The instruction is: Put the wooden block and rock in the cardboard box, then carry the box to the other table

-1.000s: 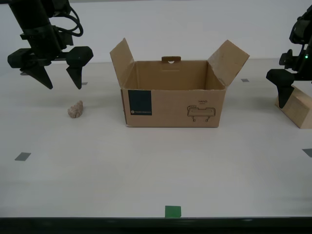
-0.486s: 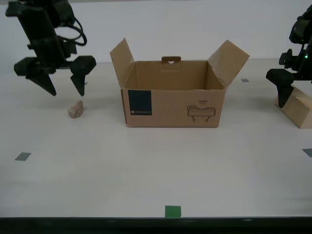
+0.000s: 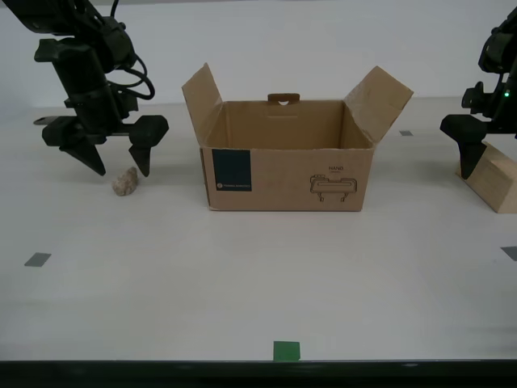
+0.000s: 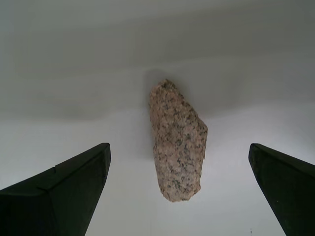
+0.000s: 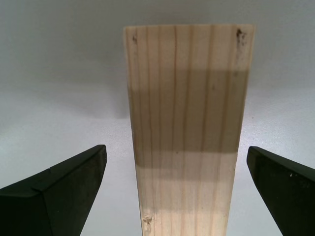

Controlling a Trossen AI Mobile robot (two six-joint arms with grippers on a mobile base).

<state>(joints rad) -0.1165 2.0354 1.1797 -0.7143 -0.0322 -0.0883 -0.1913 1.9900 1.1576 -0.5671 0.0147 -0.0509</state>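
The small beige-pink rock lies on the table toward the exterior view's left. My second gripper hangs open just above it, one finger on each side; the second wrist view shows the rock centred between the open fingers, untouched. The pale wooden block sits at the exterior view's right edge. My first gripper stands open over the block, and one dark finger shows at the block's near end. The cardboard box stands open in the middle, its flaps up. The other table is out of view.
The off-white table carries grey tape squares and a green square at the front edge. A plain white wall runs behind the table.
My second gripper has come down and shifted slightly toward the exterior view's right, ending low over the rock. The first gripper, block and box have not moved.
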